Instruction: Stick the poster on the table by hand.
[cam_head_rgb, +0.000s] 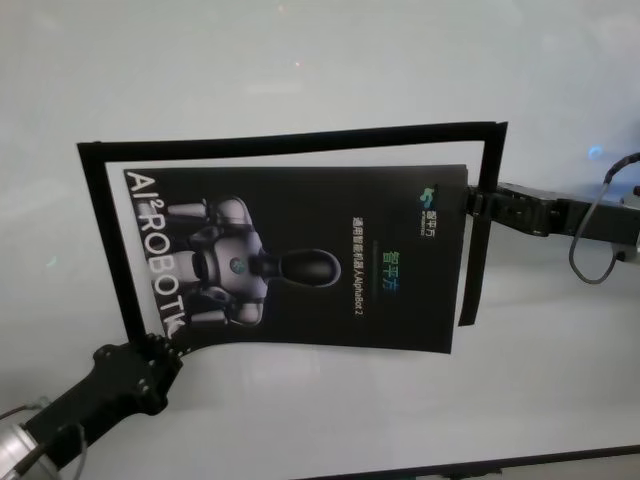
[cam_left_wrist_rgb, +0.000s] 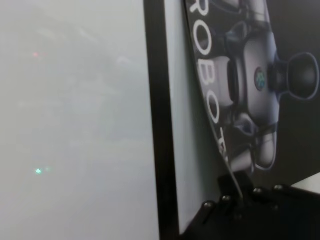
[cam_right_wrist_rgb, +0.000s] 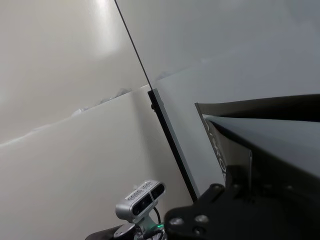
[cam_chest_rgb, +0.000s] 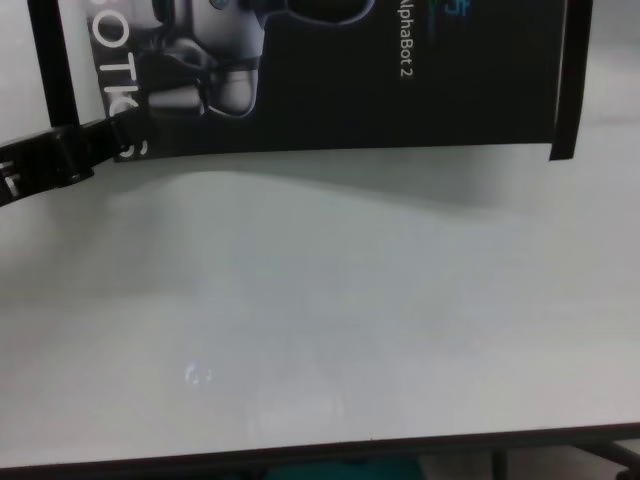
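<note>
At seven o'clock the left gripper (cam_head_rgb: 165, 350) pinches the near-left corner of the poster (cam_head_rgb: 300, 255), which runs lengthwise left-to-right inside the tape frame (cam_head_rgb: 300, 140) above the worktop (cam_head_rgb: 320, 420), to the right gripper (cam_head_rgb: 478, 200) clamping its three-o'clock edge.

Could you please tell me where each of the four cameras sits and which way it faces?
Head: high, looking down at the large glossy black poster on the white table; both arms show.
Chest: lower, facing the table's near edge; left tool shows.
Left wrist: along the poster's lettered edge; tool at the corner.
Right wrist: across the table; right tool on the poster's edge.
All share the poster.
</note>
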